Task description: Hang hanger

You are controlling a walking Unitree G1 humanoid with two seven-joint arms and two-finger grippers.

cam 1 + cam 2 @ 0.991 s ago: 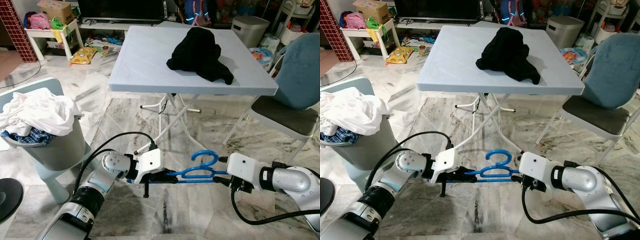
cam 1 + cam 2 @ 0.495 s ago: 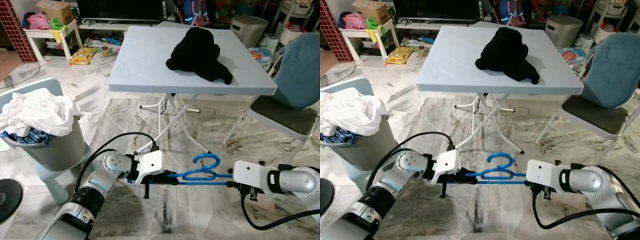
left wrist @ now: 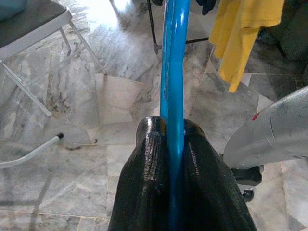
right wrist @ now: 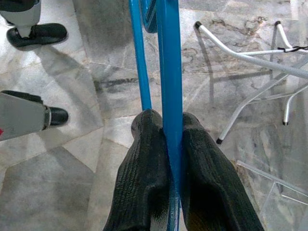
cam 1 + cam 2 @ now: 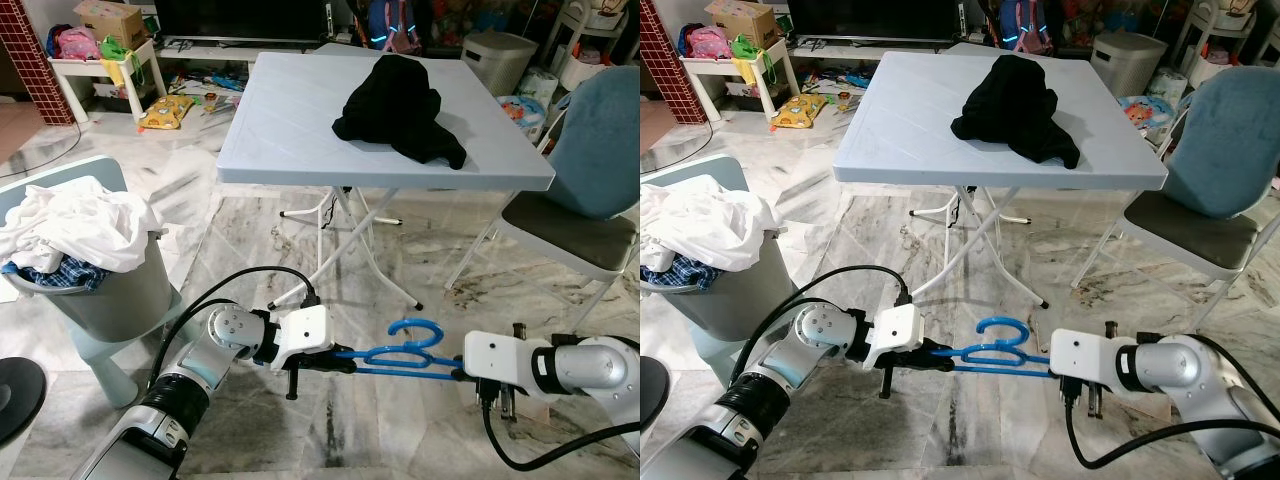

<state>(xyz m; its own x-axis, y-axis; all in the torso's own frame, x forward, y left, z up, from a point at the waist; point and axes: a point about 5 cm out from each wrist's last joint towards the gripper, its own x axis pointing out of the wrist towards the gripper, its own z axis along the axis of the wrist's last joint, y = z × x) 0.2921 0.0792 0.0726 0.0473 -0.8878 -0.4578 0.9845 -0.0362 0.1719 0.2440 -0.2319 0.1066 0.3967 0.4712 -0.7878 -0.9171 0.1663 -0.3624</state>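
Hanger (image 5: 400, 348), blue, is held low over the marble floor (image 5: 380, 440) between both arms, roughly level, hook up. No rail or rod to hang it on can be made out, and it carries no garment. Judgement: task at an early stage; hanger is in hand, hanging itself not yet done.

Left end effector (image 3: 174, 144): fingers closed tight on the hanger's left end, the blue bar pinched between the pads. Right end effector (image 4: 168, 130): fingers likewise closed on the right end, bar clamped between them.

Farther off, to the left, a basket (image 5: 120, 295) heaped with white laundry. Ahead, a folding surface (image 5: 300, 120) with a black garment (image 5: 400, 95) lying a little right of its centre. Chair (image 5: 580, 215) stands beside its right edge
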